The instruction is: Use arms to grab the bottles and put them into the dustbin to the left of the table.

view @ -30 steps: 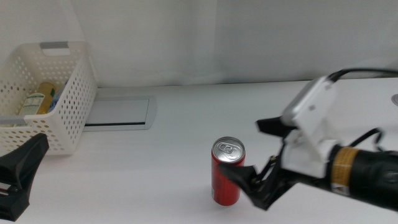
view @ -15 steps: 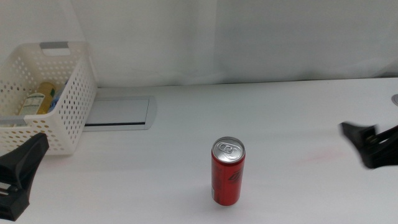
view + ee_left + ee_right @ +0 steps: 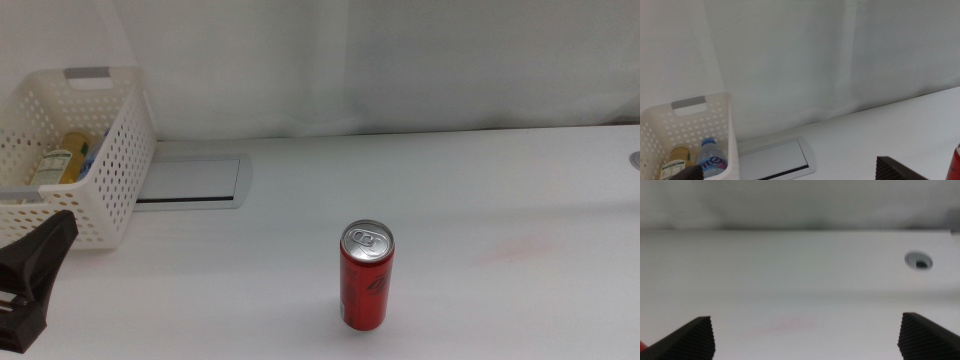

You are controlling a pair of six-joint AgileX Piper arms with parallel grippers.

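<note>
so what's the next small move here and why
Probably keep the right end effector, open and out of the middle view, away and bring the left one toward the red can. The can stands upright alone on the table, while both bottles lie in the dustbin. The left end effector waits by it.

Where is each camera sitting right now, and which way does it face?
Middle view: above the table, looking forward and down at the upright red can and dustbin; the left hand shows at the lower left edge.
Left wrist view: on the left arm, facing the dustbin holding the yellow bottle and water bottle; its open jaw tips show.
Right wrist view: on the right arm, low over bare table; its right hand is open.
Middle and left wrist views share the dustbin and grey inset panel.
</note>
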